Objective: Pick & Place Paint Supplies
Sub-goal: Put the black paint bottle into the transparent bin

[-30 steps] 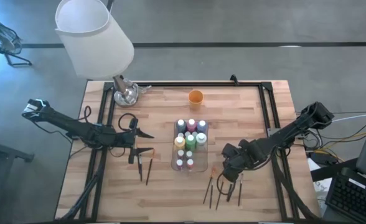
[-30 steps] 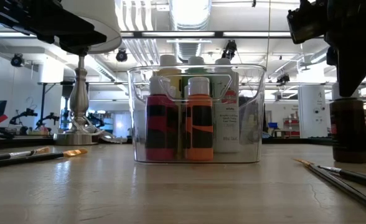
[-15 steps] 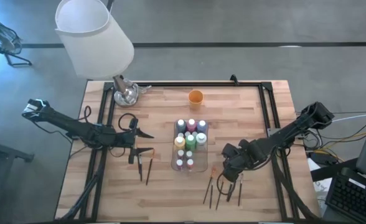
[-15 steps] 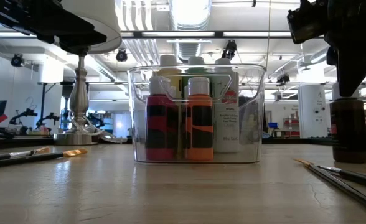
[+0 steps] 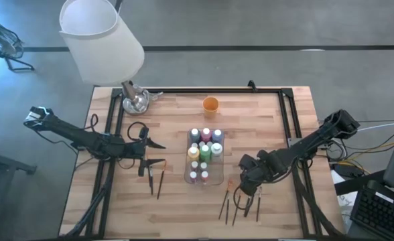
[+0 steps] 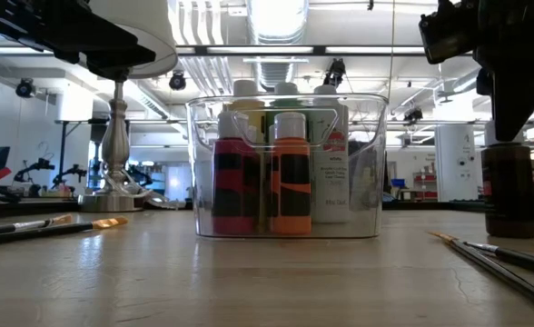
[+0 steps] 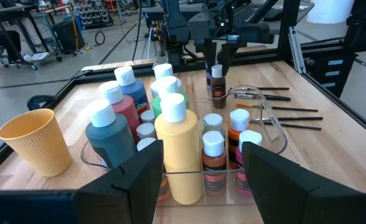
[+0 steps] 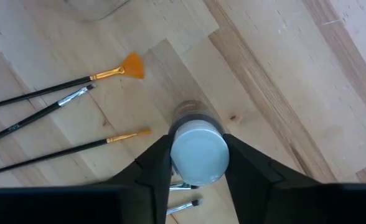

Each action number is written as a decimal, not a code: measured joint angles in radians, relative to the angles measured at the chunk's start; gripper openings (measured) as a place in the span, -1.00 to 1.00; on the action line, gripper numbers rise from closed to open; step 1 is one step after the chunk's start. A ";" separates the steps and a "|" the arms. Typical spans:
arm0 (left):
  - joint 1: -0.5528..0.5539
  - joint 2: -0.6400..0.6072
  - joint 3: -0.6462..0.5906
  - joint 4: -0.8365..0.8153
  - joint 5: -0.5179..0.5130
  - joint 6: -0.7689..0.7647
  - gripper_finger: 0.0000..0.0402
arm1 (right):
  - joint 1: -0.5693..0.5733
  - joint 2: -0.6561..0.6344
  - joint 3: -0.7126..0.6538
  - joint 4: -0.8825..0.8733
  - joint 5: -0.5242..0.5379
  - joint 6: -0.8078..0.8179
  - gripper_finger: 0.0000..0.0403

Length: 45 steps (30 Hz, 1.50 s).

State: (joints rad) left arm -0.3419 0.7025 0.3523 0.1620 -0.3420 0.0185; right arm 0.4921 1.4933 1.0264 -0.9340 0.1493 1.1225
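Fingers of our right gripper [image 8: 198, 163] clamp a white-capped bottle [image 8: 198, 154], seemingly brown, lower right; left gripper [image 5: 158, 153] gapes mid-left.

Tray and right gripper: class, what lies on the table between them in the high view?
Bare wood and the orange tip of a brush. In the high view nothing else lies between the tray and the right gripper, shut on a brown bottle; the brushes lie nearer the front edge.

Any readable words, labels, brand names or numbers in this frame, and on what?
None can be read.
Bottles in the clear tray carry label print, too blurred to read in the low view.
The brown bottle in the right gripper: label illegible.
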 joint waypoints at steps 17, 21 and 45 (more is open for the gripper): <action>0.000 0.000 0.000 0.000 0.000 0.000 0.11 | 0.000 0.000 0.002 -0.001 -0.007 -0.004 -0.44; 0.000 0.000 0.000 0.000 0.000 0.000 0.11 | 0.000 0.001 0.041 -0.003 -0.020 -0.027 -0.41; 0.000 0.000 0.000 0.000 0.000 0.000 0.11 | -0.002 0.010 0.439 -0.100 0.086 -0.204 -0.44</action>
State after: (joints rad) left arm -0.3420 0.7029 0.3523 0.1619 -0.3420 0.0185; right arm 0.4900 1.5033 1.4651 -1.0337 0.2352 0.9187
